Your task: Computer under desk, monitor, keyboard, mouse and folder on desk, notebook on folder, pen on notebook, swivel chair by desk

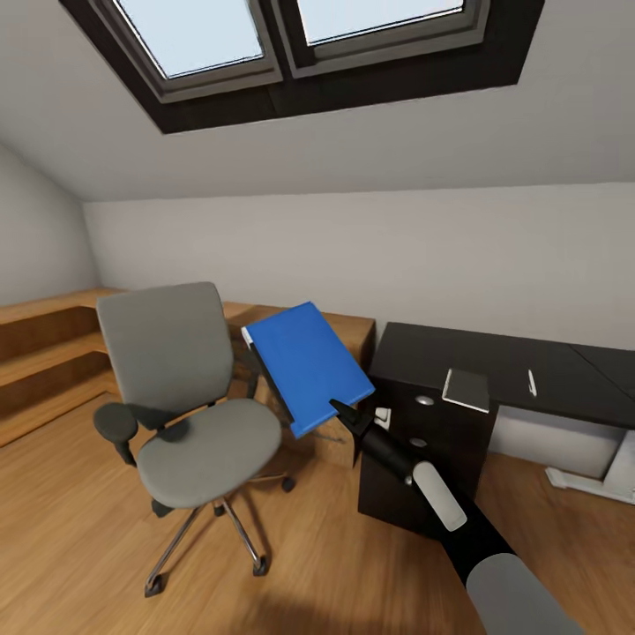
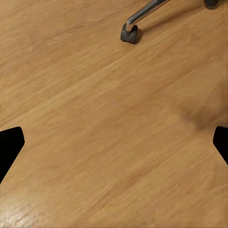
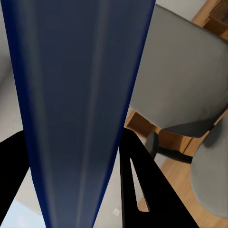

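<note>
Right gripper (image 1: pixel 339 407), at the end of a black and grey arm reaching up from the lower right of the head view, is clamped on the lower edge of the folder (image 1: pixel 307 366), a flat bright blue rectangle with a smooth matte face. It holds the folder tilted in the air, between the swivel chair (image 1: pixel 181 401) and the desk (image 1: pixel 494 370), clear of both. In the right wrist view the folder (image 3: pixel 80 109) runs as a long blue band between the two black fingers (image 3: pixel 142 185), pressed from both sides.

Swivel chair: grey padded seat and rounded backrest, black armrests, chrome spokes ending in dark castors, standing on the light wood-plank floor (image 1: pixel 291 547). Its seat is bare.

Desk: glossy black top over a dark drawer unit with round silver knobs (image 1: pixel 424 399). On the top lie a small dark grey notebook (image 1: pixel 467 389) with pale edges, near the front corner, and a slim white pen (image 1: pixel 531 382), apart from it to the right.

Left gripper (image 2: pixel 114 147) has its two black fingertips (image 2: pixel 9 147) spread wide apart at the edges of the left wrist view, nothing between them, over the grained floor; one castor (image 2: pixel 129 33) on its chrome spoke lies beyond.

Dark-framed skylights (image 1: pixel 291 35) are set in the sloped grey ceiling.
</note>
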Controlling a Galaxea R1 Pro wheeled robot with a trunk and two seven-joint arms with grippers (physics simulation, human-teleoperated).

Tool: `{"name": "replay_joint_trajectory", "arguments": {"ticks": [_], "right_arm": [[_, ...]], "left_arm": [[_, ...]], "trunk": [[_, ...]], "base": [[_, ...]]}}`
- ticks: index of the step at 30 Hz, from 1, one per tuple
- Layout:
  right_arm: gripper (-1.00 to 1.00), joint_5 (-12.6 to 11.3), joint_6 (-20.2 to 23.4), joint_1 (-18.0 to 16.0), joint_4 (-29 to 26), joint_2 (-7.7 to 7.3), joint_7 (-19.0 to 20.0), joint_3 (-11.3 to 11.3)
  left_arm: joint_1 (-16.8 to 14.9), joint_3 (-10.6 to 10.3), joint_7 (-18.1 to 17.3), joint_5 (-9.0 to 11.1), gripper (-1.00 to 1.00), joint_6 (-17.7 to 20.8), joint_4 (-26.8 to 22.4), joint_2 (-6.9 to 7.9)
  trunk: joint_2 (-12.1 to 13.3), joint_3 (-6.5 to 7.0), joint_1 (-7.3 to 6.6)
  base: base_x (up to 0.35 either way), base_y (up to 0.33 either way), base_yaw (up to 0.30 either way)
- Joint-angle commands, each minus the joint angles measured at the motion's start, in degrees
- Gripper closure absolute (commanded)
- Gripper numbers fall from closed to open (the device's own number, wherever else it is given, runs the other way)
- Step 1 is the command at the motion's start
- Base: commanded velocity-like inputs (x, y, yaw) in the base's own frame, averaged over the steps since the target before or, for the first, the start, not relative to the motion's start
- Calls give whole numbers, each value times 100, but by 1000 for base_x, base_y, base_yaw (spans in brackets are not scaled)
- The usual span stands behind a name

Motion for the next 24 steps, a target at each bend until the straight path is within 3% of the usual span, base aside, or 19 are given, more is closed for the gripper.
{"name": "replay_joint_trajectory", "arguments": {"ticks": [1,13,24], "right_arm": [[100,-48,44,-4,0,3,-25,2],[100,-61,52,-4,-11,1,-181,2],[100,-58,54,-4,-31,-182,-190,-23]], "left_arm": [[-1,-9,18,55,-100,2,-7,0],[-1,-9,18,54,-100,2,-7,-2],[-1,-16,18,50,-100,2,30,-11]], "trunk": [[39,5,-24],[520,116,-287],[961,278,-529]], "base": [[0,0,-88],[0,0,-27],[0,0,-262]]}}
